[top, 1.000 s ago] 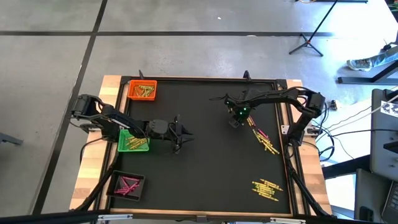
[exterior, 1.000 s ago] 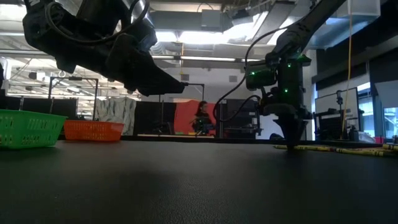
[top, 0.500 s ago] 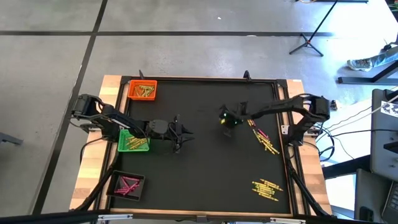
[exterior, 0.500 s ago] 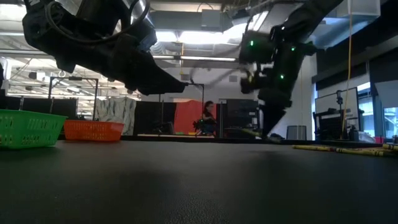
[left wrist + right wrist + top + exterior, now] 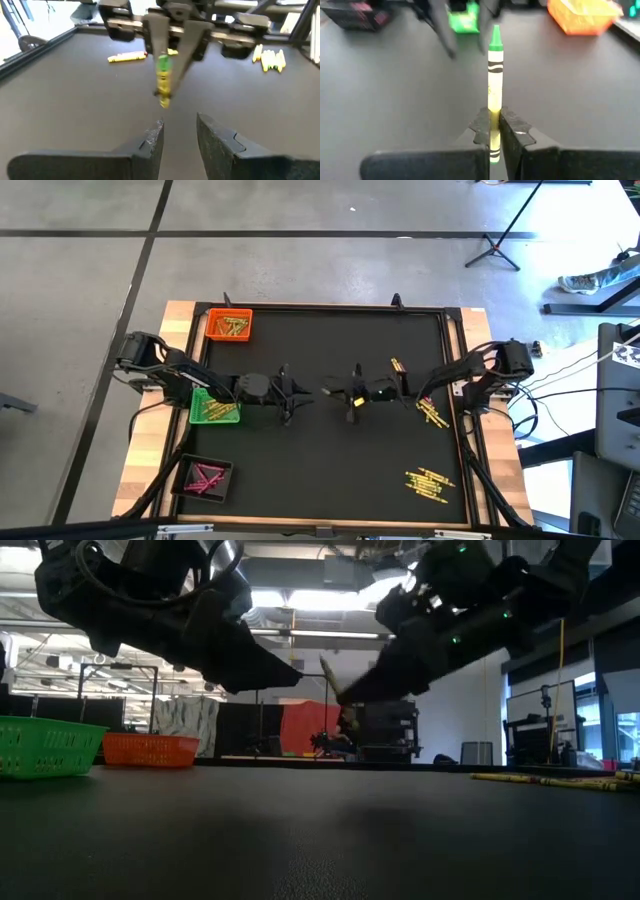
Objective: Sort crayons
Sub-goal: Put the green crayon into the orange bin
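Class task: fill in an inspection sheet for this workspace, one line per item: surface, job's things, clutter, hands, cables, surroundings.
Surface: black mat on a wooden table.
Job's things: loose crayons lie on the mat's right side; more crayons fill the orange tray, green tray and black tray.
Clutter: nothing seen.
Hands: right hand is shut on a green-tipped crayon, held above mid-mat; left hand faces it with fingers parted, holding nothing.
Cables: run along both arms and off the table's right edge.
Surroundings: concrete floor, a stand; room behind.
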### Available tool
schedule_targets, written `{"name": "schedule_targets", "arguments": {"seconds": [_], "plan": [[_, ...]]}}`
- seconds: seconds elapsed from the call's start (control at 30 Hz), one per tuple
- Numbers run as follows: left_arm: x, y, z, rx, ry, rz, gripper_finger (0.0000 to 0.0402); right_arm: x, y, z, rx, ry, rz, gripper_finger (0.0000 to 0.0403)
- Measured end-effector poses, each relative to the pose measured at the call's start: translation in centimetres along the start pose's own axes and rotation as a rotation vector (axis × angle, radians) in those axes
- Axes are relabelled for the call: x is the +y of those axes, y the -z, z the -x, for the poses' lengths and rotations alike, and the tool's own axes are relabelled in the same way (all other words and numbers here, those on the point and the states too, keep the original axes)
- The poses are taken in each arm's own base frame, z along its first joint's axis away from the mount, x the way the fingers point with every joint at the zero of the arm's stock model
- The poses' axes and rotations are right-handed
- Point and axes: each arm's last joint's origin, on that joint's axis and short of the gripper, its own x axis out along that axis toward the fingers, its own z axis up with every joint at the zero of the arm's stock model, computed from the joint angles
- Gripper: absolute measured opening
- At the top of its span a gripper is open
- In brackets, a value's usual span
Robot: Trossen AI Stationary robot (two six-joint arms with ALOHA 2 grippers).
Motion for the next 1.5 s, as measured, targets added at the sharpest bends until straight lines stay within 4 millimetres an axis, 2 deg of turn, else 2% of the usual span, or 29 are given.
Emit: {"name": "schedule_targets", "arguments": {"seconds": [0.13, 0.33, 0.53, 0.77, 0.97, 1.3, 1.5], "plan": [[0.0, -0.3, 0.0, -0.032, 0.003, 0.031, 0.0116, 1.0, 0.2, -0.6, -0.065, -0.038, 0.05, 0.0015], [-0.1, -0.7, 0.0, -0.072, 0.024, 0.073, 0.0156, 0.9, 0.4, -1.3, -0.129, -0.023, 0.05, 0.0016], [-0.6, -0.9, -0.3, -0.135, 0.029, 0.067, 0.016, 1.1, -0.2, -1.4, -0.209, -0.052, 0.047, 0.0016], [-1.3, -1.1, -2.4, -0.172, 0.013, 0.036, 0.0159, 1.1, -0.5, -1.3, -0.239, -0.054, 0.056, 0.0016], [-1.4, -1.6, -2.6, -0.197, 0.011, 0.033, 0.0125, 1.1, -0.4, -1.3, -0.236, -0.056, 0.066, 0.0017], [-1.4, -1.6, -2.6, -0.181, 0.007, 0.025, 0.0011, 1.1, -0.5, -1.3, -0.237, -0.065, 0.041, 0.0017], [-1.3, -2.2, -2.1, -0.178, 0.008, 0.025, 0.0013, 1.1, -0.7, -1.3, -0.255, -0.068, 0.013, 0.0027]]}}
